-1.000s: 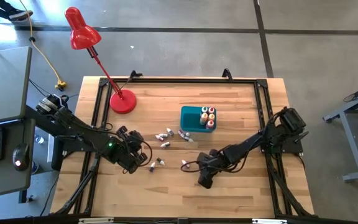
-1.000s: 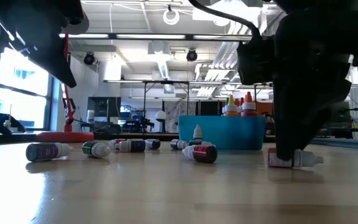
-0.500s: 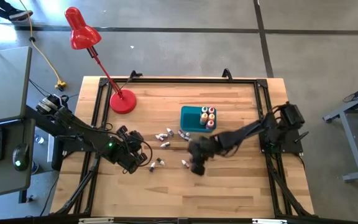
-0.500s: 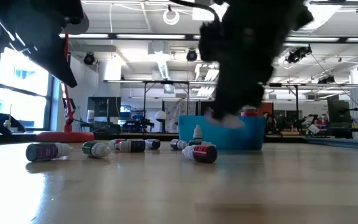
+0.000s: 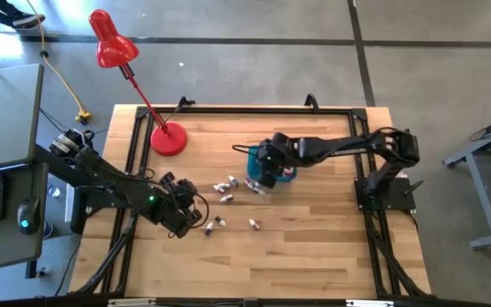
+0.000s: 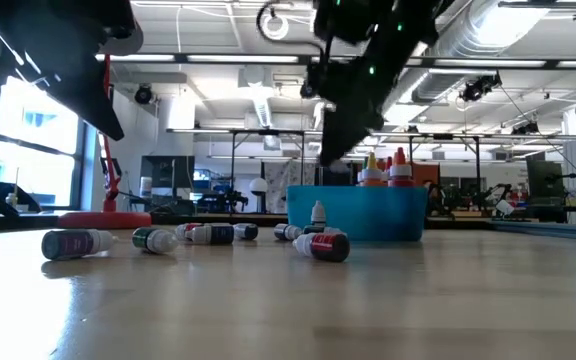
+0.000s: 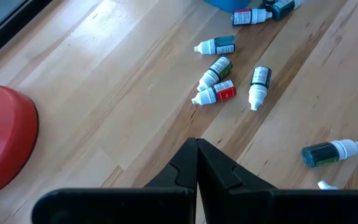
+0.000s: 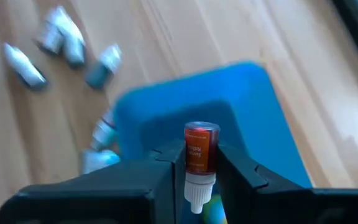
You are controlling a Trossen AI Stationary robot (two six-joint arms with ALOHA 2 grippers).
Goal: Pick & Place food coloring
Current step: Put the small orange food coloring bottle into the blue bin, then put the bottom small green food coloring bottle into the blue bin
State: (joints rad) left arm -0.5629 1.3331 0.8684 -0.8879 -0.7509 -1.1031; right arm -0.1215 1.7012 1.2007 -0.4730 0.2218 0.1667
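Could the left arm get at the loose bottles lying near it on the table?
Probably yes. The left gripper is shut and holds nothing, and the bottles lie on bare table just ahead of it, nothing between. It would have to open first.

Overhead shot is evenly lit and pretty crisp, only faint soft shadows on the wooden table (image 5: pixel 314 247). Table-level view is backlit by ceiling strip lights and a bright window, so both arms go near-black (total silhouettes). Right wrist view is smeared with motion blur; only the red-labelled bottle (image 8: pixel 200 155) stays sharp.
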